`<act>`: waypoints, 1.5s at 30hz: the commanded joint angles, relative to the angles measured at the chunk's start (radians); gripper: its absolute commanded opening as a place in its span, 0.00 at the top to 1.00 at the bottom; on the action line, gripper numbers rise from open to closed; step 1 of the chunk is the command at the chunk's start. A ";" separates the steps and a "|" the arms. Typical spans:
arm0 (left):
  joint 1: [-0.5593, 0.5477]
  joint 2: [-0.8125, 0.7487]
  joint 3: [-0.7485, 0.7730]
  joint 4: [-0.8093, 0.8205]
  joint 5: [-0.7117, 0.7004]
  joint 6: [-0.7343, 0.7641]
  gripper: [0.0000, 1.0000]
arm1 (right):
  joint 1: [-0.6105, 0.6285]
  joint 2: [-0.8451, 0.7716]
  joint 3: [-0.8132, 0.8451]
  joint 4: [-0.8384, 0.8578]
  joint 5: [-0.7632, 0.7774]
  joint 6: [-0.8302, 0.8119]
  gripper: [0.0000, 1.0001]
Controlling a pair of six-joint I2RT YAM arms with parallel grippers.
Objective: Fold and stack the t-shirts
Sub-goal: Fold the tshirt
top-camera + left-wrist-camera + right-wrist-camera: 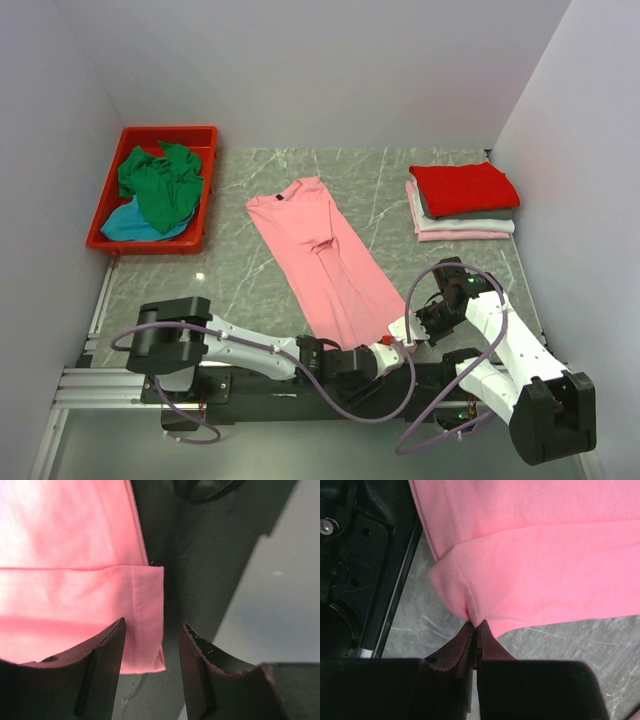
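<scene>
**Left wrist: fingers spread at shirt corner**

Left gripper [152, 630] has its jaws apart, with the dark fingers [95, 680] at bottom of frame. The salmon pink t-shirt [65, 540] fills the upper left and left. A folded-over layer with a stitched hem crosses mid-frame, its corner at lower centre in the gap between the fingers. Can't tell if they touch the cloth. Right of the shirt is a dark surface [210, 570], with a pale grey surface [280, 605] far right.

Red plastic bin [203, 134]: sits at the far-left corner of the worktop [385, 195], long side beside the left wall [50, 150]. Worktop is grey, marbled with pale veins, with a small glare spot just in front of the bin. Plain white walls enclose left, back and right. Aluminium rail [100, 388] lies at the near-left edge.
</scene>
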 commanded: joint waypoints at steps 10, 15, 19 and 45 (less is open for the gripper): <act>-0.025 0.128 0.052 -0.077 -0.134 -0.022 0.71 | 0.006 -0.001 -0.002 0.004 -0.025 0.005 1.00; -0.027 0.142 0.043 -0.097 -0.174 -0.034 0.90 | 0.006 0.001 -0.002 0.006 -0.028 0.011 1.00; -0.027 0.133 0.020 -0.073 -0.157 -0.024 1.00 | 0.004 0.009 0.004 0.006 -0.037 0.019 1.00; 0.373 -0.336 -0.213 0.116 0.159 0.134 1.00 | 0.020 0.389 0.394 0.096 -0.276 0.335 1.00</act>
